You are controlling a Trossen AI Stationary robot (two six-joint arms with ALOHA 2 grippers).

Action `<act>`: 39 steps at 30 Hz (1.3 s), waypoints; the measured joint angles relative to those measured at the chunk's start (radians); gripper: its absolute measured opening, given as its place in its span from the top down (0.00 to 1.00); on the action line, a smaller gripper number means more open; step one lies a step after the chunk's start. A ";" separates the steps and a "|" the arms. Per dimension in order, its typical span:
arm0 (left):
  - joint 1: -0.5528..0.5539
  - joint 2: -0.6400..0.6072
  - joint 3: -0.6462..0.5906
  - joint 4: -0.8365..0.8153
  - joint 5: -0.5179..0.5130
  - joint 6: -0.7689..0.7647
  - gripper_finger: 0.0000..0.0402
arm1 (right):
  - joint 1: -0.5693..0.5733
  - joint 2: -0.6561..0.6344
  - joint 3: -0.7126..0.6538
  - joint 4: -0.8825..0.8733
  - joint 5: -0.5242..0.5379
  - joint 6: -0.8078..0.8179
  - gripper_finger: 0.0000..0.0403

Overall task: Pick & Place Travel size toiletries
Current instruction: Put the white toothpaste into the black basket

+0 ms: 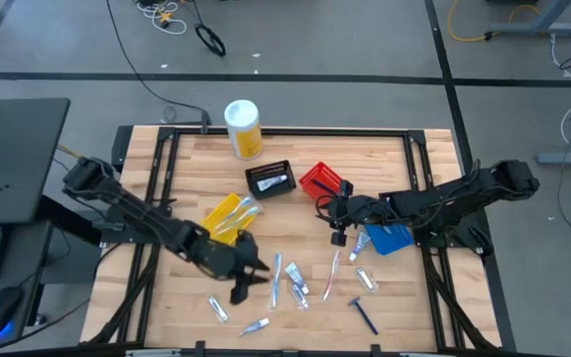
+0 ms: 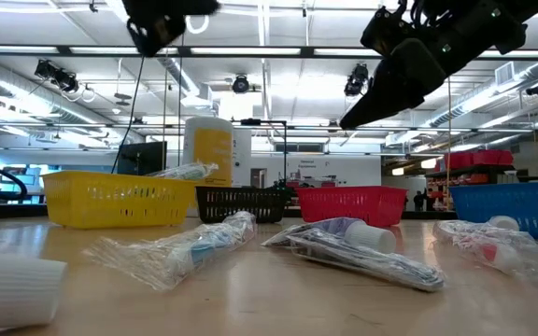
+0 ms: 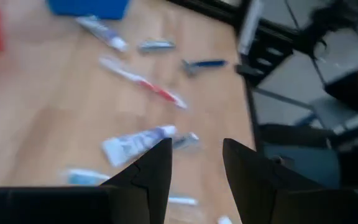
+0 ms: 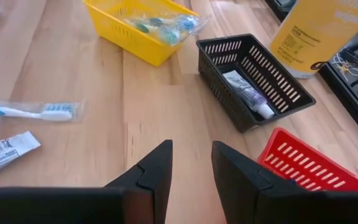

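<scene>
Toiletries (image 1: 295,283) lie on the table (image 1: 395,317) before four baskets (image 1: 271,179).

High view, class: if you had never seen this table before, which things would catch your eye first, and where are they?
The four bright baskets stand in a row across the middle of the table: yellow basket, black basket, red basket and blue basket. Small toiletries lie scattered along the near edge. The left gripper hangs open over that scatter, the right gripper open beside the red basket, and a tall white-and-yellow canister stands at the far edge.
</scene>
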 joint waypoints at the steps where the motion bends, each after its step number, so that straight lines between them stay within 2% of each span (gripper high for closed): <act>1: -0.016 0.001 -0.002 0.024 -0.004 0.003 0.62 | 0.000 0.000 0.000 0.004 0.000 0.000 0.70; 3: -0.031 0.026 0.008 0.096 -0.023 -0.031 0.62 | 0.000 0.000 0.000 0.002 0.000 0.000 0.70; 5: -0.060 0.035 0.015 0.056 -0.052 -0.062 0.62 | 0.000 0.002 0.000 0.012 0.000 0.000 0.70; 7: -0.073 0.088 0.068 0.083 -0.054 -0.059 0.62 | 0.000 0.004 0.000 0.012 0.000 0.000 0.70; 11: -0.113 0.194 0.225 -0.014 -0.039 -0.033 0.62 | 0.000 0.010 -0.001 0.010 -0.001 0.013 0.70; 15: -0.149 0.326 0.441 -0.310 -0.037 -0.017 0.62 | 0.000 0.020 -0.001 0.001 -0.040 0.080 0.70; 17: -0.170 0.379 0.535 -0.493 -0.035 -0.093 0.62 | 0.004 0.033 0.000 0.012 -0.082 0.130 0.70; 20: -0.195 0.470 0.633 -0.603 -0.008 -0.226 0.62 | 0.020 0.039 -0.002 0.013 -0.140 0.190 0.70; 21: -0.204 0.496 0.650 -0.648 0.004 -0.259 0.62 | 0.028 0.042 -0.001 0.012 -0.151 0.209 0.70; 23: -0.226 0.550 0.673 -0.630 0.032 -0.303 0.62 | 0.048 0.043 -0.002 -0.001 -0.158 0.244 0.70; 28: -0.278 0.625 0.671 -0.695 0.031 -0.440 0.62 | 0.107 0.067 -0.009 0.026 -0.157 0.321 0.70; 33: -0.315 0.650 0.669 -0.792 -0.004 -0.550 0.62 | 0.161 0.096 -0.045 0.134 -0.158 0.333 0.70; 39: -0.342 0.669 0.670 -0.750 -0.017 -0.572 0.62 | 0.196 0.112 -0.064 0.168 -0.157 0.333 0.70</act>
